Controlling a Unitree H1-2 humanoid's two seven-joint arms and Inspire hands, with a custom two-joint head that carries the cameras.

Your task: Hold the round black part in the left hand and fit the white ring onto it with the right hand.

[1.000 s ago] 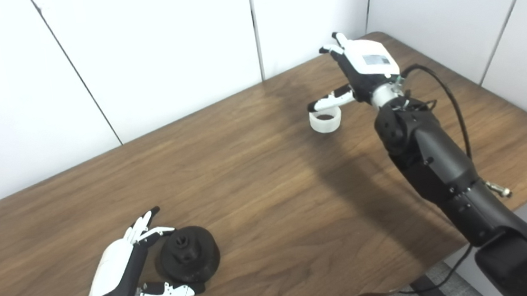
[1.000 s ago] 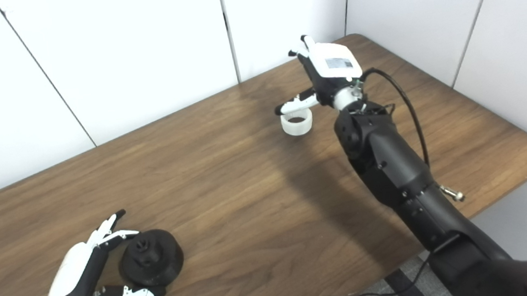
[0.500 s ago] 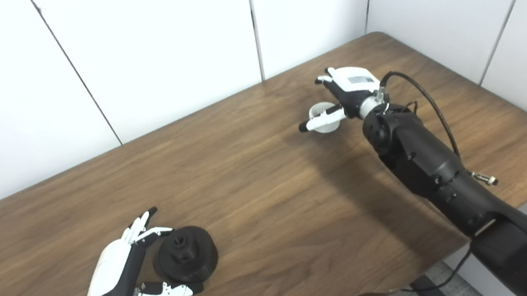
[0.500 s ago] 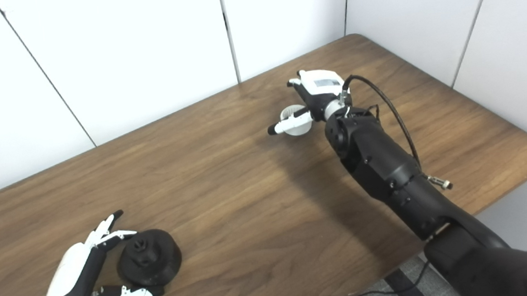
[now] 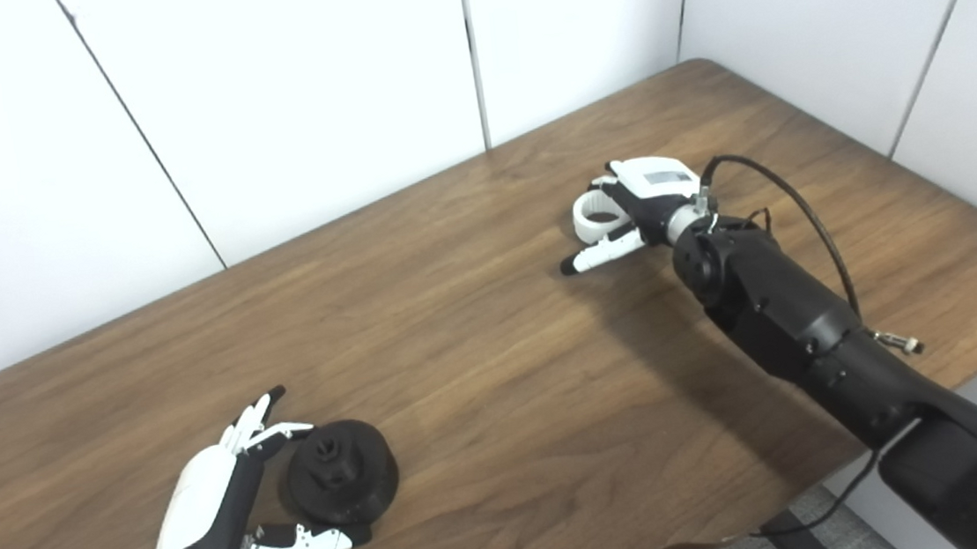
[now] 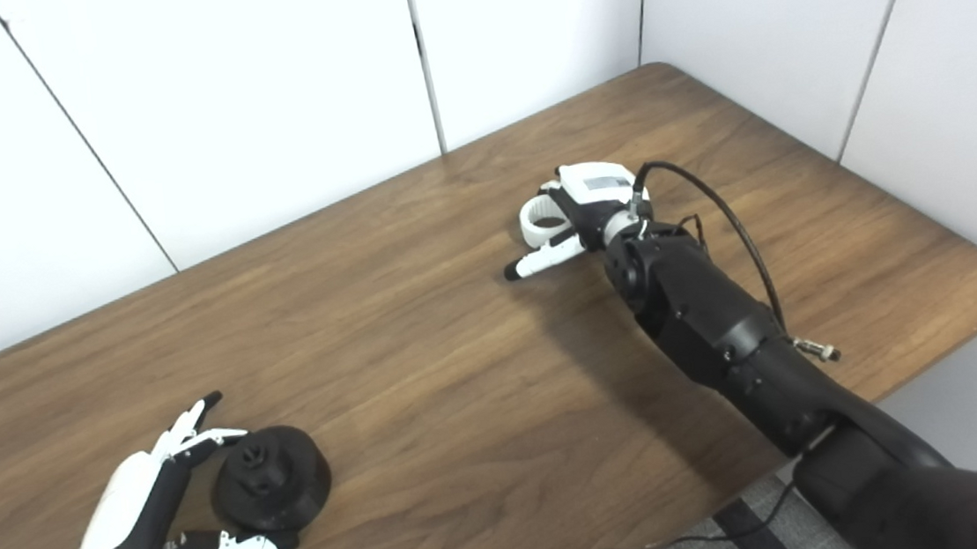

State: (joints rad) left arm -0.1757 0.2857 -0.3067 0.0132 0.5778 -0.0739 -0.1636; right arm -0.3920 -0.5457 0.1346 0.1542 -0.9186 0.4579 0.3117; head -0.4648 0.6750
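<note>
Early stage: right hand (image 5: 637,208) curls around the white ring (image 5: 591,217) upper right; left hand (image 5: 225,501), fingers apart, flanks the unlifted round black part (image 5: 343,483) lower left.

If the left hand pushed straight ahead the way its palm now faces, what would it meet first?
Most likely the round black part: the left hand is open around it, fingers behind, thumb in front. Contact can't be judged.

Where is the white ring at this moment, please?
The white ring is towards the back of the table, right of centre, lying flat between the right hand's fingers and thumb, far from the round black part beside the left hand.
</note>
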